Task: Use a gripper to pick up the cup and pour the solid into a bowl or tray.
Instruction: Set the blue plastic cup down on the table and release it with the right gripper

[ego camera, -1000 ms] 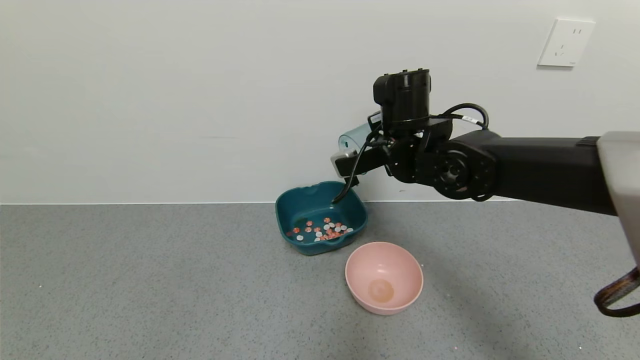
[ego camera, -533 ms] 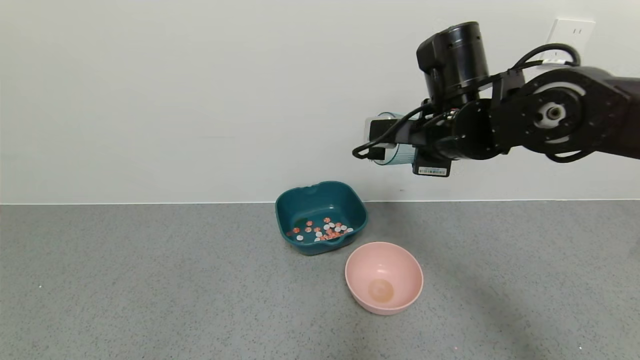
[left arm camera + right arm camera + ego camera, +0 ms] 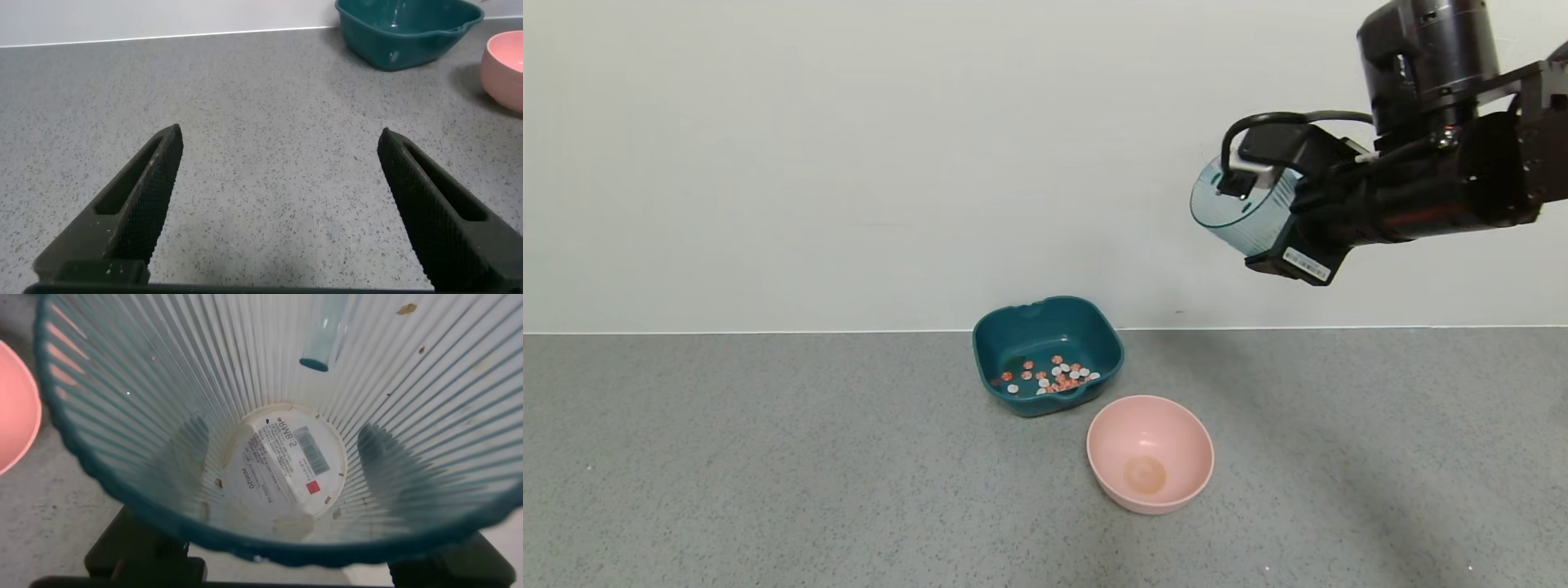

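My right gripper point(image 3: 1270, 216) is shut on the transparent blue-green ribbed cup point(image 3: 1235, 208) and holds it high at the upper right, tipped on its side, mouth towards the left. In the right wrist view the cup point(image 3: 278, 416) fills the frame and is empty apart from a few crumbs and a label on its bottom. The orange-red and white solid point(image 3: 1049, 376) lies in the dark teal basin point(image 3: 1005, 339) on the table, far below and to the left of the cup. My left gripper point(image 3: 279, 135) is open and empty over bare table, with the basin point(image 3: 409, 37) beyond it.
A round pink bowl point(image 3: 1150, 453), empty, stands just in front and to the right of the teal basin; it also shows in the left wrist view point(image 3: 505, 69). The grey speckled table point(image 3: 768, 457) ends at a white wall behind.
My right arm has lifted and swung to the right with the cup, away from above the teal basin. The pieces in the basin have not moved.
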